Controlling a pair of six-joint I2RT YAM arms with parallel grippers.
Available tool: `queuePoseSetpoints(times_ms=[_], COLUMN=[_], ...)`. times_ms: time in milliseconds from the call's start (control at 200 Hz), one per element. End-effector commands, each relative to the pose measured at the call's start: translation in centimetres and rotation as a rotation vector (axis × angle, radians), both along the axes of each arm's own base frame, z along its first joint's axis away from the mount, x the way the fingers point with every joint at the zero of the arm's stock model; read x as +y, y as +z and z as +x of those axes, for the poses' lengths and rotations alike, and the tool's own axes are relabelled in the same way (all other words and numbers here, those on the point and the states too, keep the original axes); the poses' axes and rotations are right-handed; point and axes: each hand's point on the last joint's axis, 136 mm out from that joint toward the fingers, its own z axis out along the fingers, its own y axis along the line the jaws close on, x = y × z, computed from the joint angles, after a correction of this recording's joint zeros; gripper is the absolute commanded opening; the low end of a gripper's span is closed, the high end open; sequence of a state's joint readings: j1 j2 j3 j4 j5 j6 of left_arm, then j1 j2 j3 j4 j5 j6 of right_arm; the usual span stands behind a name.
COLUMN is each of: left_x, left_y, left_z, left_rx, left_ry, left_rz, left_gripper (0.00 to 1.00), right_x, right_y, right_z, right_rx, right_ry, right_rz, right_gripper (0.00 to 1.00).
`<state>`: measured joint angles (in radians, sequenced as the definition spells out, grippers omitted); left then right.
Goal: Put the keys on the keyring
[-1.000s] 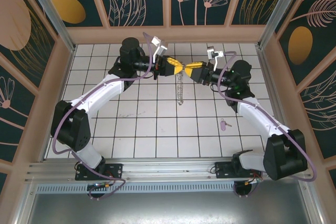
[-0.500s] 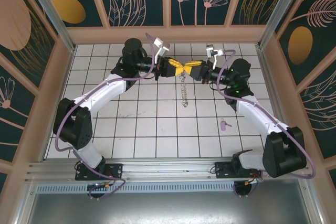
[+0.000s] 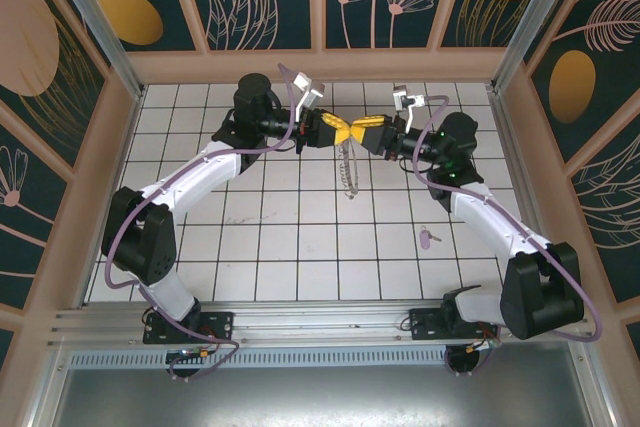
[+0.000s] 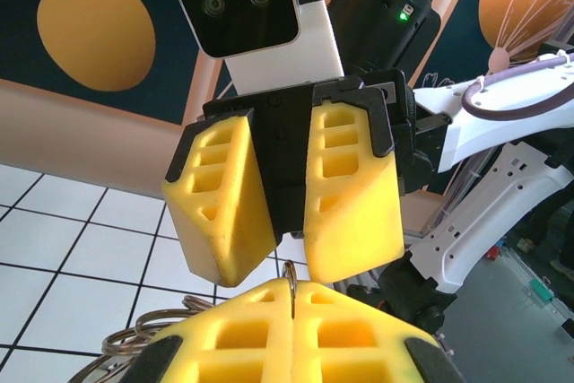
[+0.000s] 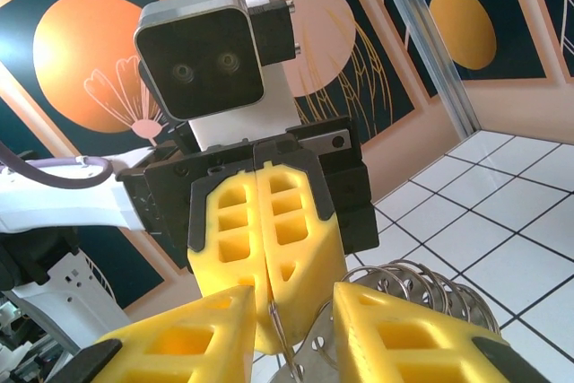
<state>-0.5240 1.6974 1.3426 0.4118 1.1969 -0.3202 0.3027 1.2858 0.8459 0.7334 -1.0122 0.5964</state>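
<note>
Above the far part of the white tiled floor [image 3: 300, 247], the left gripper [image 3: 342, 131] and the right gripper [image 3: 360, 127] meet tip to tip. The left gripper's yellow pads [image 4: 350, 338], moulded with open ribbed cells, are pressed together on a thin wire loop of the keyring [image 3: 348, 169]. Its grey chain of coiled metal rings hangs below. The right gripper's wedge-shaped yellow pads [image 4: 350, 190] stand narrowly apart, gripping nothing. The key [image 3: 428, 237], small, lilac-pink and round-headed, lies flat on the tiles, well apart from the keyring.

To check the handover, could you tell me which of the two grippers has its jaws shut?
The left gripper: it is pinched shut on the keyring, whereas the right gripper stands open.
</note>
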Motion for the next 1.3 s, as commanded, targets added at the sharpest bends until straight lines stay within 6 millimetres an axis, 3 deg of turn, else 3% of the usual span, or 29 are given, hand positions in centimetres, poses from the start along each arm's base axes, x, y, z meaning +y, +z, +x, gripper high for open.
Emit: queuePoseSetpoints(times_ms=[0, 330, 626, 801, 996, 1296], left_x=[-0.1, 0.0, -0.3, -0.4, 0.0, 1.7], left_y=[1.5, 1.6, 1.6, 1.8, 2.4, 3.4], left_z=[-0.8, -1.0, -1.1, -0.5, 0.7, 1.3], left_rx=[-0.048, -0.048, -0.047, -0.040, -0.050, -0.042], left_ry=[-0.033, -0.033, -0.039, -0.010, 0.102, 0.193], left_rz=[-0.031, -0.028, -0.029, -0.030, -0.063, -0.135], left_gripper=[0.00, 0.00, 0.00, 0.00, 0.25, 0.29], right_x=[-0.3, -0.4, -0.2, -0.3, -1.0, -1.7], right_y=[0.4, 0.2, 0.5, 0.7, 1.3, 3.0], right_z=[-0.7, -0.9, -1.1, -1.0, -0.9, -1.3], right_rx=[-0.044, -0.038, -0.050, -0.060, -0.093, -0.152], right_ry=[-0.007, -0.003, 0.021, 0.012, -0.021, -0.041], right_rz=[0.000, 0.005, 0.013, 0.015, 0.024, 0.054], right_gripper=[0.28, 0.22, 0.00, 0.00, 0.00, 0.00])
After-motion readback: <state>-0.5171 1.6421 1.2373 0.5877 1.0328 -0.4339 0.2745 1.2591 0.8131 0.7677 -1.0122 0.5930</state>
